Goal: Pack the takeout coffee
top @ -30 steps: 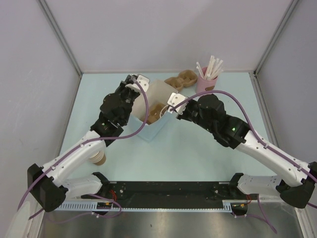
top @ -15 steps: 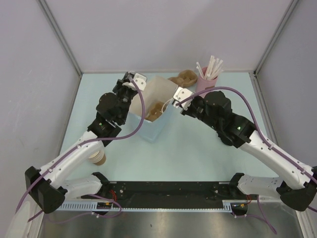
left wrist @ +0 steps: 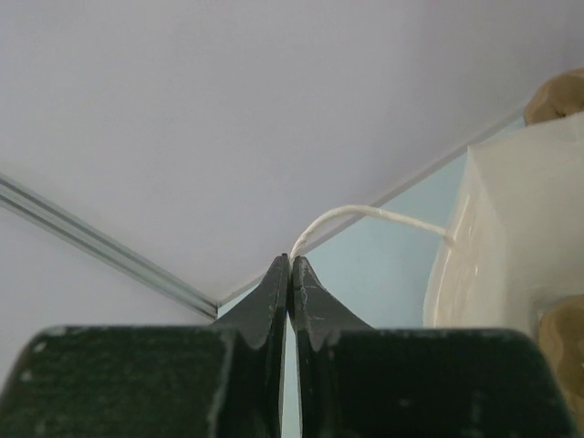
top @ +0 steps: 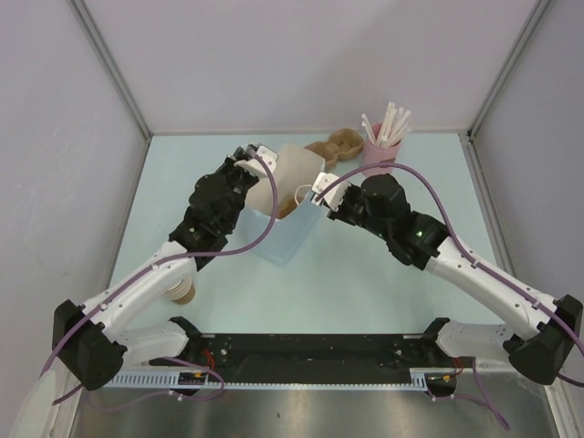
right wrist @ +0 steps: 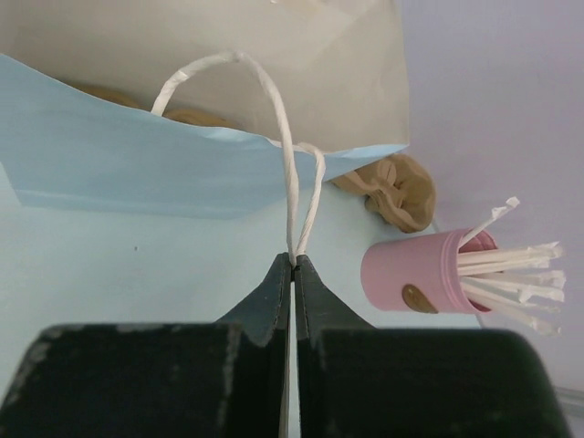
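Note:
A light blue paper bag (top: 292, 235) with a white inside stands at mid-table between my arms. My left gripper (top: 253, 153) is shut on the bag's far white cord handle (left wrist: 365, 212), pinched at my fingertips (left wrist: 290, 260). My right gripper (top: 316, 192) is shut on the near white cord handle (right wrist: 288, 173), its tips (right wrist: 293, 259) just outside the blue wall (right wrist: 137, 155). Brown shapes (right wrist: 119, 95) show low inside the bag, but I cannot tell what they are. The takeout coffee is hidden from every view.
A pink cup (top: 379, 153) of white straws stands behind the bag on the right, also in the right wrist view (right wrist: 415, 274). A brown cardboard tray (top: 336, 146) lies beside it. A stack of lidless tan cups (top: 182, 291) sits under my left arm.
Both grippers kept their hold on the handles while the bag swung back and then forward. Its mouth now tilts and looks narrower, and the brown contents still show from above.

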`<act>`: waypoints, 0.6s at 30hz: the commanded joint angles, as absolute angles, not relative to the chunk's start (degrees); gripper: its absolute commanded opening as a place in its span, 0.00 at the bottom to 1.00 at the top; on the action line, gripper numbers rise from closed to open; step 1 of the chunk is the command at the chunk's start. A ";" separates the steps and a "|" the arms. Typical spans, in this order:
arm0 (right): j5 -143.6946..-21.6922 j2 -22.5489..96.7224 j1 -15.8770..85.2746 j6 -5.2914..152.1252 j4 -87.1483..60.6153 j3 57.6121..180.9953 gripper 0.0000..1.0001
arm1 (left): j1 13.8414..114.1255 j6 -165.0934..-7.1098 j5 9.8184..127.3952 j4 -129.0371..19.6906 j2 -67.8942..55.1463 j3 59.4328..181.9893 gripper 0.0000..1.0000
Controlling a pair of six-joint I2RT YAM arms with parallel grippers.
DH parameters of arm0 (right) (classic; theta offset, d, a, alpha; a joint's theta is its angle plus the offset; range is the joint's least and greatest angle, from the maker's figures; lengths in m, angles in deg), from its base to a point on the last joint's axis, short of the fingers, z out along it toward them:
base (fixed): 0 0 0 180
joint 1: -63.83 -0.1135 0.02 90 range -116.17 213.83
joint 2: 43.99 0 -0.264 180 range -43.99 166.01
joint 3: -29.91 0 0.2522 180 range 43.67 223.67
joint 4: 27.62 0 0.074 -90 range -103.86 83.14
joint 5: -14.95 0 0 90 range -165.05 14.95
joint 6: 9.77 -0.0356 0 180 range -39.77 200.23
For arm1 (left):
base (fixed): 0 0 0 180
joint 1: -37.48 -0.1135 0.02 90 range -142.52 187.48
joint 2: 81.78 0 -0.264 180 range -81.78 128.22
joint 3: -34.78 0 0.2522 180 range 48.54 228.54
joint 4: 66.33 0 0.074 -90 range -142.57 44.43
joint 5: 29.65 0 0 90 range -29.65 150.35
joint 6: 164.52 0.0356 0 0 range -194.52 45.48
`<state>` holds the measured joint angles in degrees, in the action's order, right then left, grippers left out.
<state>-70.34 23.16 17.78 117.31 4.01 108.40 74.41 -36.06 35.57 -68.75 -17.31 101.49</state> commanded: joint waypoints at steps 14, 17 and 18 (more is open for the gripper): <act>-72.50 17.80 19.88 115.39 1.34 109.76 0.76 | 73.70 -34.62 31.61 -74.02 -12.44 109.36 0.07; -74.34 17.00 22.25 114.42 1.78 109.76 0.79 | 73.17 -34.10 31.08 -74.19 -11.82 110.06 0.07; -76.35 16.83 23.21 114.07 1.87 109.59 0.79 | 72.91 -34.18 30.90 -74.28 -11.73 110.50 0.06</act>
<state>-72.57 18.86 20.67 116.00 3.11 108.40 73.95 -35.23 32.90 -71.33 -12.00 106.82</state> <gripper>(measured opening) 0.782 0.069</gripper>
